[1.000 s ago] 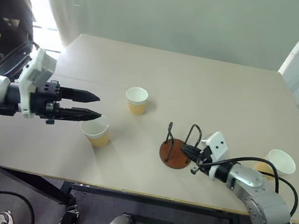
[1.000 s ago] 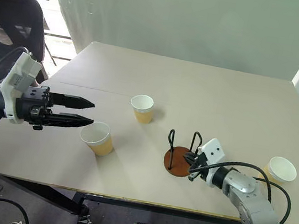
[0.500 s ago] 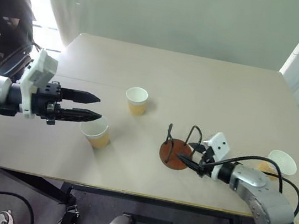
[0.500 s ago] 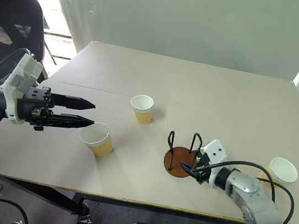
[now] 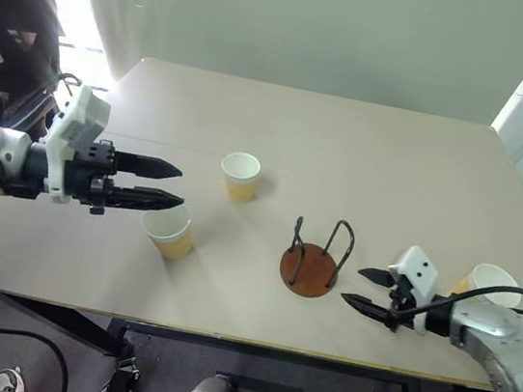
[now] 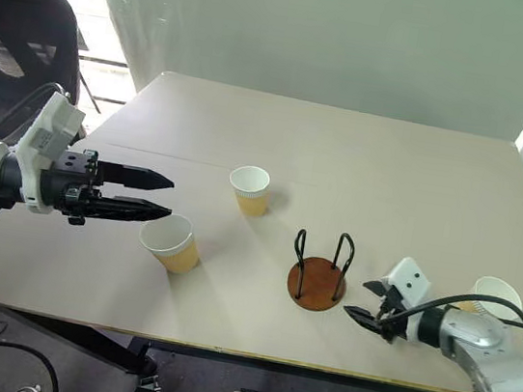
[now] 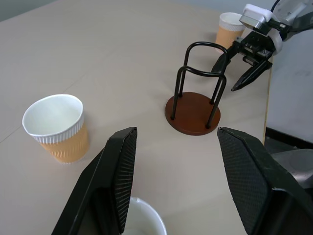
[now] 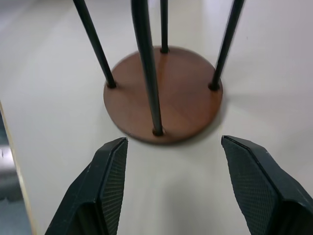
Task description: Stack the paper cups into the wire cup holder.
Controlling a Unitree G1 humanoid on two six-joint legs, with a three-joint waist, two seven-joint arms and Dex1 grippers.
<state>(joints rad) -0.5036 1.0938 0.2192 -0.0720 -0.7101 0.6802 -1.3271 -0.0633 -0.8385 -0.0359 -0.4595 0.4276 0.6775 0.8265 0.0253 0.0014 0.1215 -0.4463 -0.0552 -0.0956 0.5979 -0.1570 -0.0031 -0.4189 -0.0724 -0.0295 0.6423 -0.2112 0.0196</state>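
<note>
Three paper cups stand upright on the table: one near the front left [image 5: 167, 230], one further back in the middle [image 5: 239, 175] and one at the right edge [image 5: 488, 283]. The wire cup holder [image 5: 313, 262] stands upright with nothing in it, right of centre. My left gripper [image 5: 178, 187] hovers open just above and behind the front-left cup, holding nothing. My right gripper [image 5: 353, 285] is open, a short way right of the holder and apart from it. The right wrist view shows the holder's brown base [image 8: 164, 95] just ahead of the open fingers.
The beige table [image 5: 346, 149] has its front edge close below the holder and my right gripper. A black chair [image 6: 24, 16] stands off the table's left side. A pale wall runs behind the table.
My right gripper was shut at the holder's right side; it has opened and drawn back to the right, away from it. The left arm and the cups have stayed put.
</note>
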